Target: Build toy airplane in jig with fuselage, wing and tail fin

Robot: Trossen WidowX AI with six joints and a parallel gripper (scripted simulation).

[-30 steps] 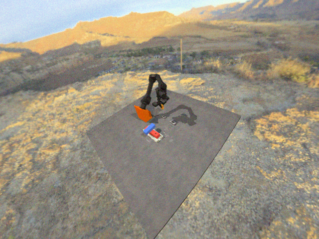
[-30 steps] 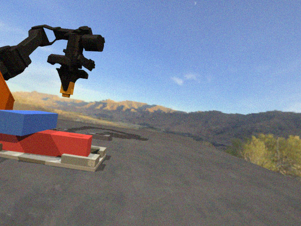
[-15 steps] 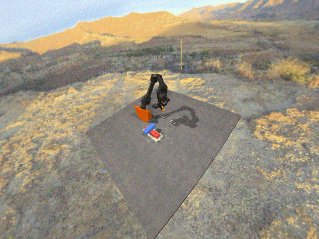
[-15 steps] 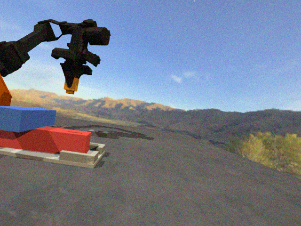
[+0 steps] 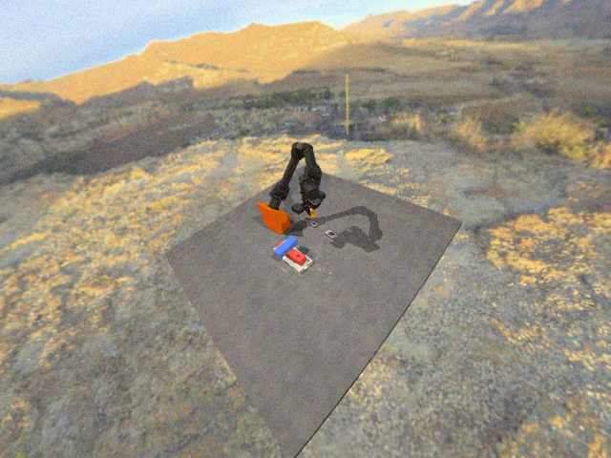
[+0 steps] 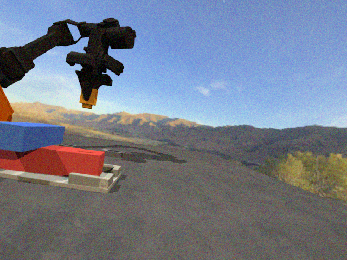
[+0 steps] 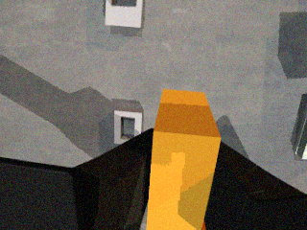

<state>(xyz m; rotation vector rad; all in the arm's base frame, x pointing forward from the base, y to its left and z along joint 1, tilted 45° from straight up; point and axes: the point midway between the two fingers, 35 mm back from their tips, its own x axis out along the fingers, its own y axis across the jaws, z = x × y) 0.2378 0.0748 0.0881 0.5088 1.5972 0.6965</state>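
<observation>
My gripper (image 5: 310,212) (image 6: 89,98) (image 7: 178,141) is shut on the orange tail fin (image 5: 312,213) (image 6: 89,100) (image 7: 179,172) and holds it high in the air, its tab pointing down. The red fuselage (image 5: 297,256) (image 6: 64,160) lies in the pale cradle jig (image 5: 304,266) (image 6: 88,180). The blue wing (image 5: 285,246) (image 6: 27,136) sits on top of the fuselage, across it. The gripper is behind the jig, well above it. The socket near the fuselage's tail is not visible from these views.
Two small white holder frames lie on the dark mat below the gripper, the near frame (image 5: 313,223) (image 7: 129,126) and the far frame (image 5: 329,233). An orange block (image 5: 273,217) (image 6: 5,107) marks the arm's base. The mat (image 5: 305,320) sits on rough ground.
</observation>
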